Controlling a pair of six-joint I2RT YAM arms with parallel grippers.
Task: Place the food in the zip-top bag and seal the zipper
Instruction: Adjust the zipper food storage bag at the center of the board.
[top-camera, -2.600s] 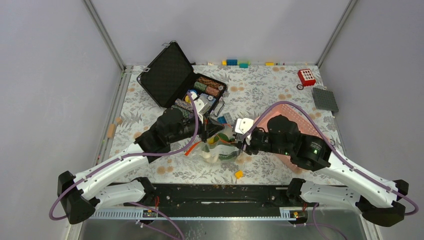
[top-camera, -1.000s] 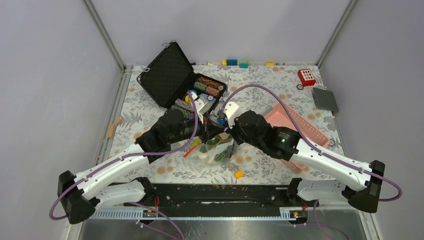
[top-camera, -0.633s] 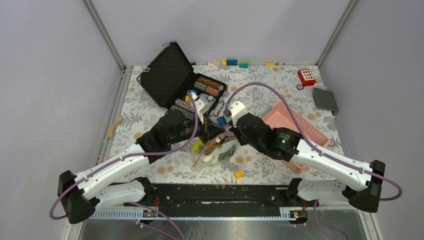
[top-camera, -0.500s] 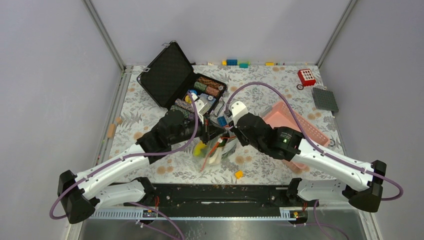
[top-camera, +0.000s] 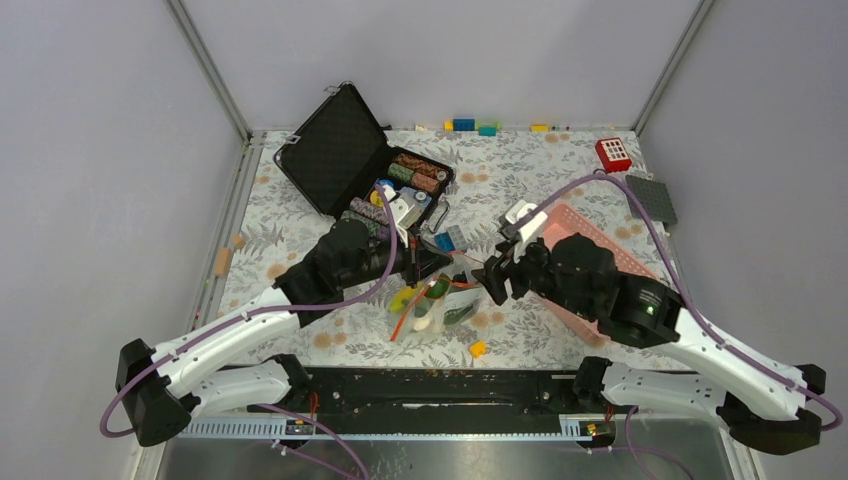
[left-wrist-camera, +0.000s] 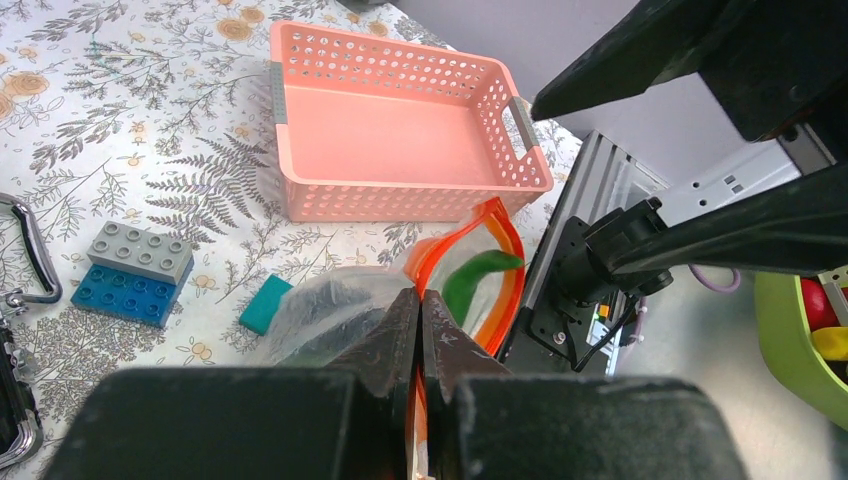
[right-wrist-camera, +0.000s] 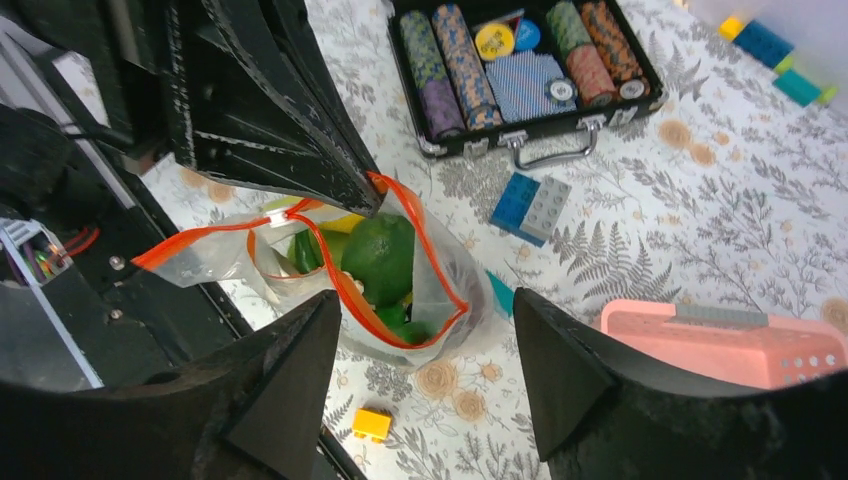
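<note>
The clear zip-top bag (top-camera: 437, 305) hangs from my left gripper (top-camera: 425, 266), which is shut on its orange-red zipper strip (left-wrist-camera: 418, 300). The mouth gapes open (right-wrist-camera: 345, 285), and the white slider (right-wrist-camera: 278, 215) sits partway along the strip. Inside are a round green piece (right-wrist-camera: 380, 255), a green pod (left-wrist-camera: 476, 275), darker green pieces and a yellow piece (top-camera: 405, 297). My right gripper (top-camera: 490, 282) is open and empty, just right of the bag and apart from it. In the right wrist view its jaws (right-wrist-camera: 425, 300) frame the bag from above.
An open black poker-chip case (top-camera: 365, 160) stands behind the bag. Blue and grey bricks (right-wrist-camera: 530, 207) lie beside it, with a teal one (left-wrist-camera: 266, 304) nearby. A pink basket (top-camera: 572, 216) sits under my right arm. A yellow brick (top-camera: 478, 348) lies near the front edge.
My right gripper was at the bag's mouth next to the left gripper; it has let go and drawn back to the right. The bag has sagged, still hanging from the left gripper.
</note>
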